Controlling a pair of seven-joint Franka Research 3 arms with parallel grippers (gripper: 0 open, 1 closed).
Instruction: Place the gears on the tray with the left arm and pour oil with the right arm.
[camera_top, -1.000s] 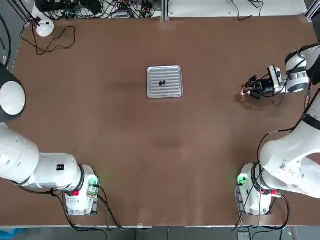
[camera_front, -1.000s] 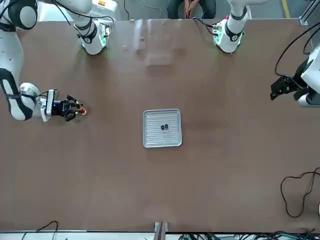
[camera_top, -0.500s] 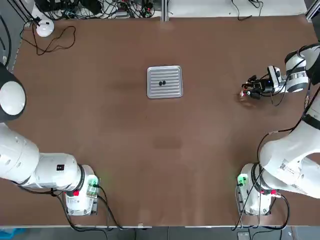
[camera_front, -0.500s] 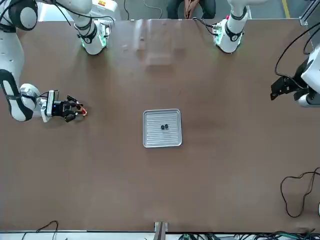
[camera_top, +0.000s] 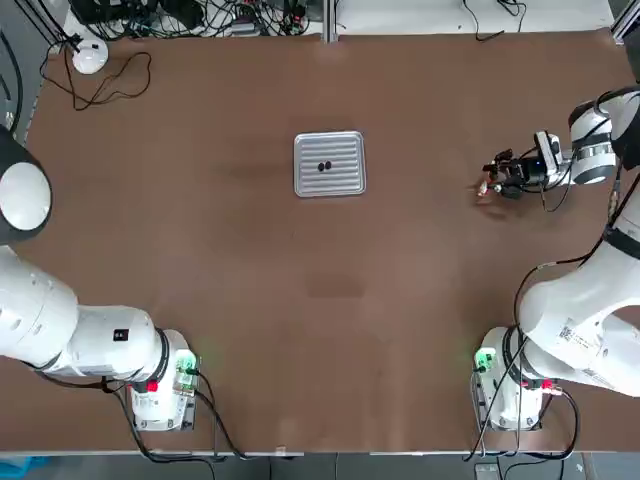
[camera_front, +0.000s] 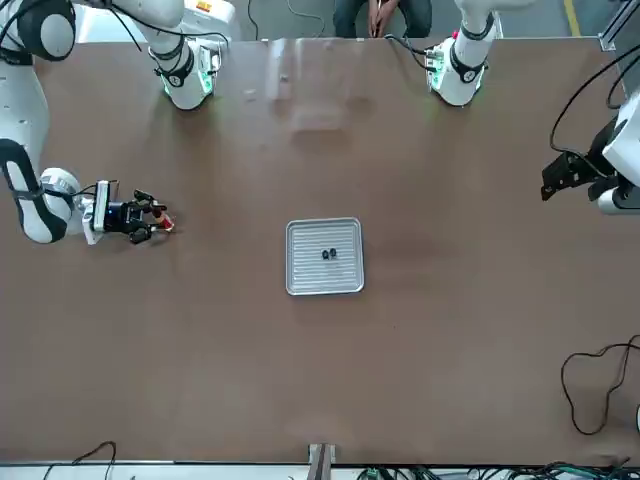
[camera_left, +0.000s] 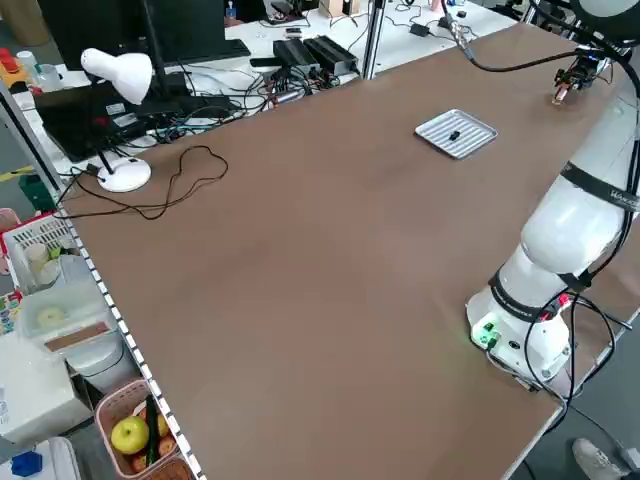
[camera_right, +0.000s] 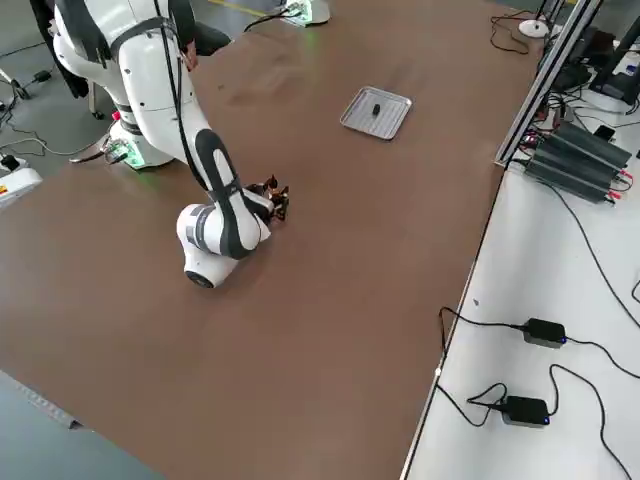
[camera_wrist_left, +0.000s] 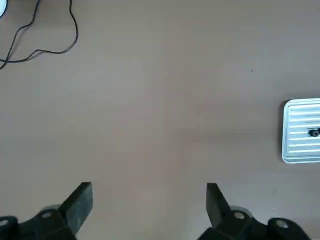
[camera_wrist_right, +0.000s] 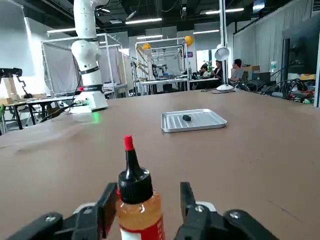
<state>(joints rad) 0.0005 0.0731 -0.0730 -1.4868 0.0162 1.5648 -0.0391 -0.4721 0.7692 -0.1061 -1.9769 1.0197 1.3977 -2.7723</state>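
Between your right gripper's (camera_wrist_right: 145, 210) parted fingers, the oil (camera_wrist_right: 139, 200) is standing upright, apparently about to be grasped; the tray (camera_wrist_right: 193, 120) is lying straight ahead.

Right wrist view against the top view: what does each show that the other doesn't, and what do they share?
Only the right wrist view shows the oil bottle close up: upright, dark cap, red tip, standing between the right gripper fingers, with a gap visible on one side. It also shows people at desks in the background.

Only the top view shows the left arm parked at the table's left edge and both arm bases.

Both show the tray with the gears on it.
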